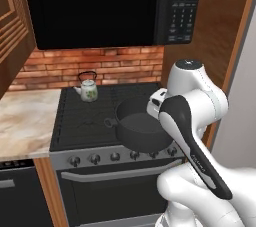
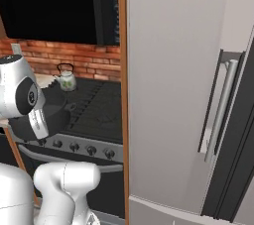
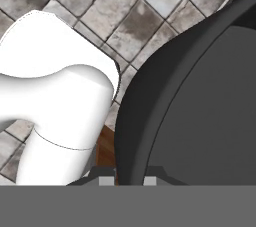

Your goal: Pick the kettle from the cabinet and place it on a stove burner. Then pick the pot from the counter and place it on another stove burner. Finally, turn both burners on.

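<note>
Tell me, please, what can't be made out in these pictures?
- Pot: right side hidden by the arm in the left base view; mostly behind the arm in the right base view.
- Burner under the pot: covered by it.
- Knobs: too small to read their settings.
- Gripper: its body cut off by the hand view's bottom edge.

A black microwave (image 1: pixel 100 6) with a keypad panel (image 1: pixel 181 8) on its right side is mounted above a red brick backsplash (image 1: pixel 100 66), and a black oven door (image 1: pixel 120 196) with a steel bar handle (image 1: pixel 110 175) is seen below a row of steel knobs (image 1: pixel 115 157). A tall grey refrigerator (image 2: pixel 173 85) with a vertical grey handle (image 2: pixel 221 110) is located to the right, separated from the cooking area by a narrow brown wooden panel (image 2: pixel 122 95). A floor of grey stone tiles (image 3: pixel 90 11) laid diagonally is shown in the hand view.
</note>
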